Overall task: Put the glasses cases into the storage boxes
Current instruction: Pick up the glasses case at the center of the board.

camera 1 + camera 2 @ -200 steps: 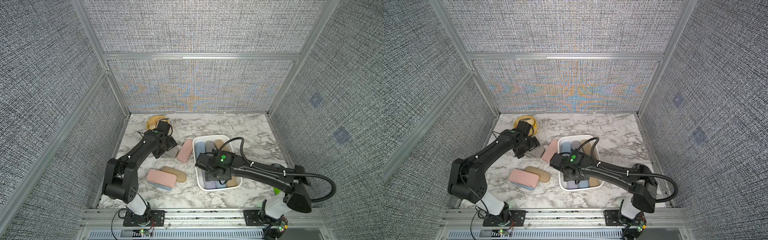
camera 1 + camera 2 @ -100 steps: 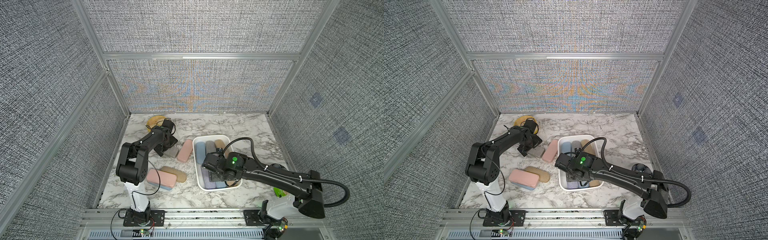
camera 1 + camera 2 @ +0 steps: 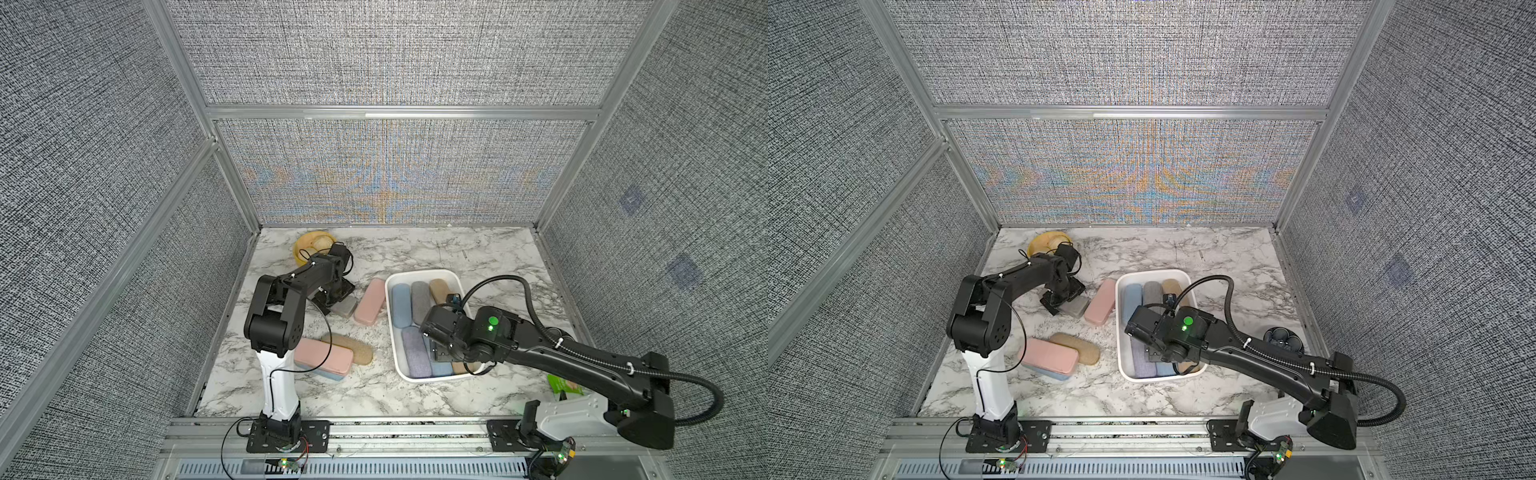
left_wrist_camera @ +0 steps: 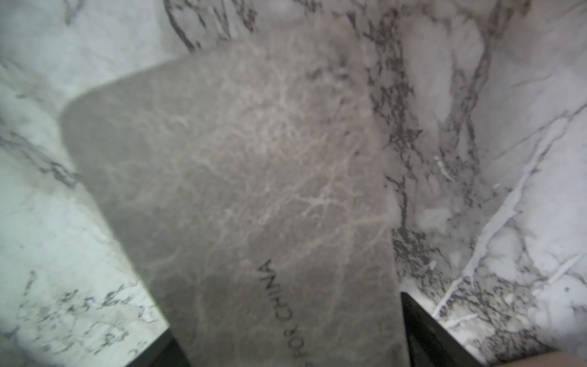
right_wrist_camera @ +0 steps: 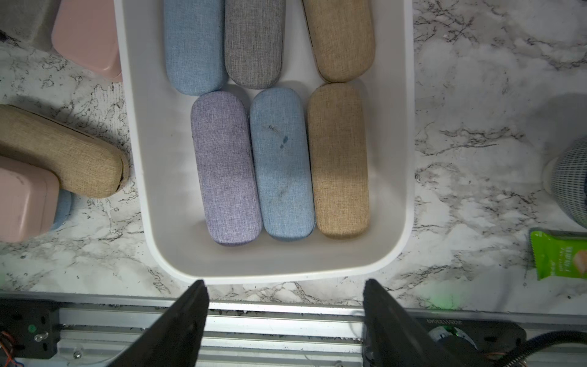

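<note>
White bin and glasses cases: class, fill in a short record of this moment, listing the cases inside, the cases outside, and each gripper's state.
container: white bin on the marble table
far row inside: blue case, grey case, tan case
near row inside: lavender case, second blue case, second tan case
outside: smooth grey case, pink case beside the bin, third tan case, second pink case lying on a third blue case
left gripper: jaws astride the smooth grey case; grip unclear
right gripper: open, empty, over the bin
</note>
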`<state>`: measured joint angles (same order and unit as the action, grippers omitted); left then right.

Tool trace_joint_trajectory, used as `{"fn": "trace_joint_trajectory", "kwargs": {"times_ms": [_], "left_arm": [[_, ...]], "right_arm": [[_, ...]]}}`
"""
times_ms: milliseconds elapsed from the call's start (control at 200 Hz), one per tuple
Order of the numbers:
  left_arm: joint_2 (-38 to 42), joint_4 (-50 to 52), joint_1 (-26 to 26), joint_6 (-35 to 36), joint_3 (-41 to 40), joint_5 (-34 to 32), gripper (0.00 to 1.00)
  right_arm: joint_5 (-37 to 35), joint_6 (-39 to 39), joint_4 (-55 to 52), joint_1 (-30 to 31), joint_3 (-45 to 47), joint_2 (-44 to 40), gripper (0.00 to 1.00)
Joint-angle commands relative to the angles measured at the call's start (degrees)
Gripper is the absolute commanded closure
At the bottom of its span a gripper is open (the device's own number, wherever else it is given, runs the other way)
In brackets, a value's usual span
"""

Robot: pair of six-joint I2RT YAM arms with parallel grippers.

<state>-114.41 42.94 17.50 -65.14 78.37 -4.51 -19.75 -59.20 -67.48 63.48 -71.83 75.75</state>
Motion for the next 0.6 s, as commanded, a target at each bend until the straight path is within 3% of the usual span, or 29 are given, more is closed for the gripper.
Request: {"fn": "trace_joint_trajectory", "kwargs": {"times_ms": [0, 270, 365, 595], "left_arm": [[2.4, 1.4, 0.0, 0.1, -1.1, -0.4, 0.18], [9.8, 3.1, 0.1, 4.6, -0.9, -0.8, 0.35], [11.3, 4.4, 0.0, 6.8, -0.2, -1.0, 0.35], [7.0, 6.2, 0.0, 10.0, 1.1, -0.3, 0.15]], "right_arm": [[-2.0, -0.6, -0.4, -0.4, 0.1, -1.2, 0.23], [-3.8, -0.7, -1.4, -1.4, -0.3, -3.9, 0.24], [-4.2, -1.2, -1.7, -2.0, 0.7, -5.5, 0.24], [-3.2, -1.5, -1.6, -3.2, 2.5, -7.4, 0.23]]}}
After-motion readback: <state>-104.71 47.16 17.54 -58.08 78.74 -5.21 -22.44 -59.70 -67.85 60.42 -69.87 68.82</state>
